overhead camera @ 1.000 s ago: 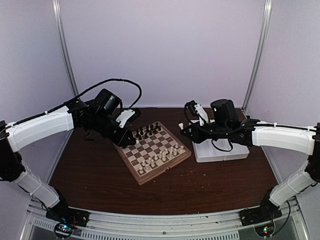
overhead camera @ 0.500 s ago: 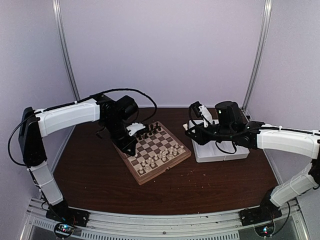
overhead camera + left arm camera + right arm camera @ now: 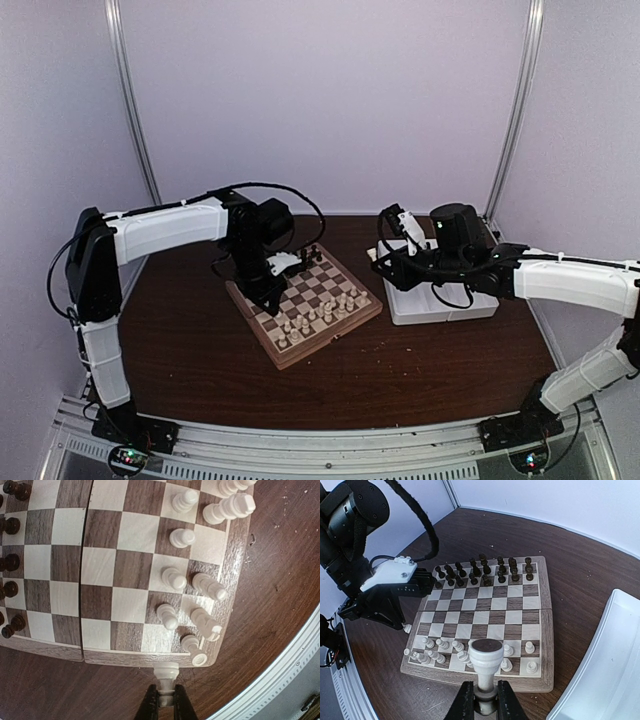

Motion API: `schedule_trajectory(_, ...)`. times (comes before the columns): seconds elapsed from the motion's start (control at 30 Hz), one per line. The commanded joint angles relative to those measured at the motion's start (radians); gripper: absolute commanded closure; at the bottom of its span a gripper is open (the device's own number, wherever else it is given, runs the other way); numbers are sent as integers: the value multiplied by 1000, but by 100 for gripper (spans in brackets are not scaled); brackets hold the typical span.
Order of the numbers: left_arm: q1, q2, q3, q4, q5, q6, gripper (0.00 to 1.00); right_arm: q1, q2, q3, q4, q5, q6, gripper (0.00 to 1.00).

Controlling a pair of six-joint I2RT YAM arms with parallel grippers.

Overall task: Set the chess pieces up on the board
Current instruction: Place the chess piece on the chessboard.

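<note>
Table point(image 3: 180, 350): dark brown wood. Board point(image 3: 330, 341) sits mid-table, rotated so one corner points near. Cream pieces point(image 3: 322, 314) stand in the two rows along its near-right side, unevenly spaced.

Left gripper point(image 3: 165, 702): jaws closed on a small cream piece point(image 3: 166, 674), pinched at one end. The piece is just inside the board's near-left rim, by the corner on the cream side. It is over the board's squares. It is up in the air.

Right gripper point(image 3: 486, 696): jaws clamped on a round-topped cream piece point(image 3: 486, 662), held tilted and pinched by its top end. It is off the board to the right and up in the air, near the left end of the white tray point(image 3: 445, 308). The right wrist view looks past it across the whole board. The tray lies just right of the board, not touching it.

Dark pieces point(image 3: 298, 263) line the two rows on the board's far-left side, the side opposite the cream rows.
</note>
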Motion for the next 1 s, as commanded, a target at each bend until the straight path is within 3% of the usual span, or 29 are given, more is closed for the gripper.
schedule_trajectory(0.0,-13,30,48,-72,-51,-10,98,-7,-17,-10,-3,25,-10,91)
schedule_trajectory(0.97,-59,197,114,-139,-127,-10,95,-10,-16,-8,-10,24,-19,92)
